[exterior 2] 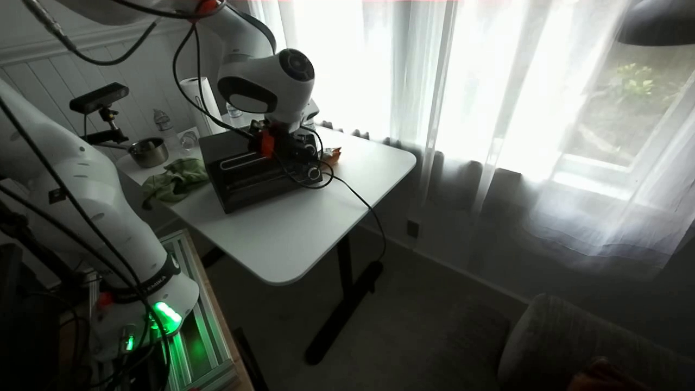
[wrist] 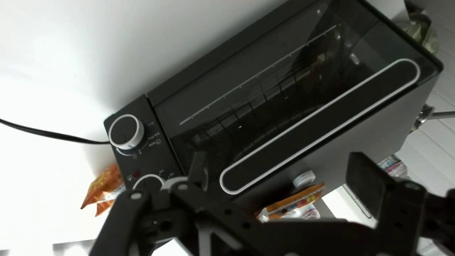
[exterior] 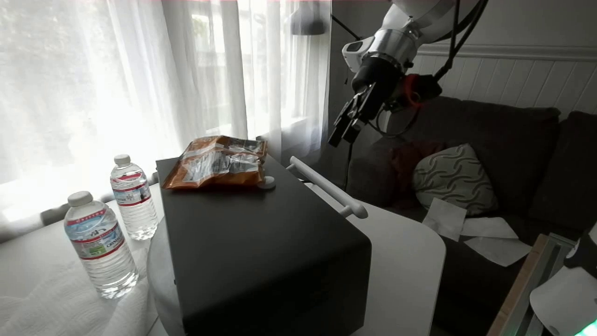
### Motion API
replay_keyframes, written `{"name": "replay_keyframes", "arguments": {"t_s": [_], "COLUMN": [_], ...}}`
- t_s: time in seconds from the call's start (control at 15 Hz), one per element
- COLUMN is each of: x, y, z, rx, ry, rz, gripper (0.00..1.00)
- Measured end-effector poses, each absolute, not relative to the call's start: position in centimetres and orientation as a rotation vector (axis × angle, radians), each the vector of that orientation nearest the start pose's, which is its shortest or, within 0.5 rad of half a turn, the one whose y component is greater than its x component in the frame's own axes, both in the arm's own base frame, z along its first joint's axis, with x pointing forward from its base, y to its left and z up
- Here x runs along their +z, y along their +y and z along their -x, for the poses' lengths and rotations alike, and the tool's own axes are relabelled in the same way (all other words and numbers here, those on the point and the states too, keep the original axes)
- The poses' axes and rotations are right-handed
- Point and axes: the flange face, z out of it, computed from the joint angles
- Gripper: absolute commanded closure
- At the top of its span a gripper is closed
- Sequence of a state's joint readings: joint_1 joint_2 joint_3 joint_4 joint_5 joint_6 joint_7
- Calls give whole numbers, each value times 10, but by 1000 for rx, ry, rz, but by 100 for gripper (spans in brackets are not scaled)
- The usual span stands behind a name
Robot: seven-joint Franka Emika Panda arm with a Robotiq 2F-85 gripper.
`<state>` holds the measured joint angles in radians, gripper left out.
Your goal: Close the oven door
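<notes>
The oven (exterior: 270, 242) is a black box on the white table; it also shows in an exterior view (exterior 2: 223, 140). Its door (wrist: 249, 103) is a dark glass panel that looks flush with the front. The bar handle (wrist: 320, 124) has a pale outline and lies along the door's top edge; it also shows in both exterior views (exterior: 329, 186) (exterior 2: 241, 161). My gripper (exterior: 343, 136) is above and in front of the door, apart from the handle. In the wrist view the gripper (wrist: 279, 169) is open and empty. In an exterior view the arm and cables hide the fingers.
An orange snack bag (exterior: 219, 163) and a small white disc (exterior: 267, 183) lie on the oven. Two water bottles (exterior: 100, 245) (exterior: 134, 198) stand behind it. Two knobs (wrist: 126, 131) are beside the door. A green cloth (exterior 2: 176, 182) and metal pot (exterior 2: 148, 152) are on the table (exterior 2: 282, 244).
</notes>
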<state>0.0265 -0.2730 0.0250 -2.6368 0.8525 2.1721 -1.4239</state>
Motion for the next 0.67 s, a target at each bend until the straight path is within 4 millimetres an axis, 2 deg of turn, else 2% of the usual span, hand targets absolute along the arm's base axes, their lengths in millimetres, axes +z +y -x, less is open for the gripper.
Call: {"name": "replay_keyframes", "arguments": {"t_s": [0.47,0.67], "x": [377,401], "y": [-13,-46], "z": [-353,-346], "rx": [-267,-302], "ry": [-731,-588], "rz": [2607,2726], "gripper": [0,0]}}
